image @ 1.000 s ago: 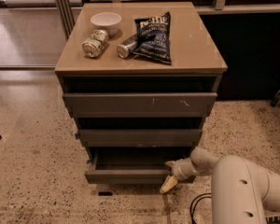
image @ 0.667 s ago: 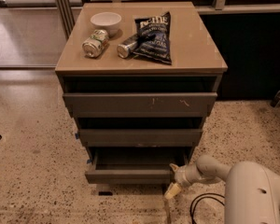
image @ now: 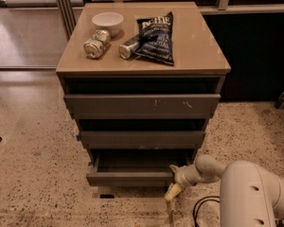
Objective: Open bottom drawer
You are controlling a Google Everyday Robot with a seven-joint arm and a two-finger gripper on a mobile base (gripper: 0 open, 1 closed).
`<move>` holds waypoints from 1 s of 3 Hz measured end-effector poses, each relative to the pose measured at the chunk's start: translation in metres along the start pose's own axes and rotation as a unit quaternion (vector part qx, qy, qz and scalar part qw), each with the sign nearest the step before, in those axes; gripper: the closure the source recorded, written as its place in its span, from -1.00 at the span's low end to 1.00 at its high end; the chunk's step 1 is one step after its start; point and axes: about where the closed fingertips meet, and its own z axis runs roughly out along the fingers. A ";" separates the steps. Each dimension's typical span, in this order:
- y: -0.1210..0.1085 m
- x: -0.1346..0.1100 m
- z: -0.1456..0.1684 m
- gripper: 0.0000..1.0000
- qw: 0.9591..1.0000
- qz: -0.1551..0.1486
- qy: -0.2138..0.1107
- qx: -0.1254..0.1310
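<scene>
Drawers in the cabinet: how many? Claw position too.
3. Top: widest dark grey drawer front with pale scratches; under it, middle dark grey drawer front; lowest, dark grey bottom drawer, pulled partly out. None looks hidden. The claw sits by its right front corner.

Yellowish claw [image: 173, 188] by dk-grey bottom drawer [image: 130, 178], speckled floor [image: 33, 174].

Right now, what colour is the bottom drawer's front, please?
The bottom drawer is dark grey, in the camera view; the gripper is by its front corner.
</scene>
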 end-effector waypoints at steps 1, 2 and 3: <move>-0.003 0.000 0.004 -0.78 1.000 0.000 0.007 -0.003; -0.003 0.001 0.006 -0.42 1.000 -0.004 0.014 -0.009; 0.001 0.004 0.004 0.03 1.000 -0.006 0.021 -0.015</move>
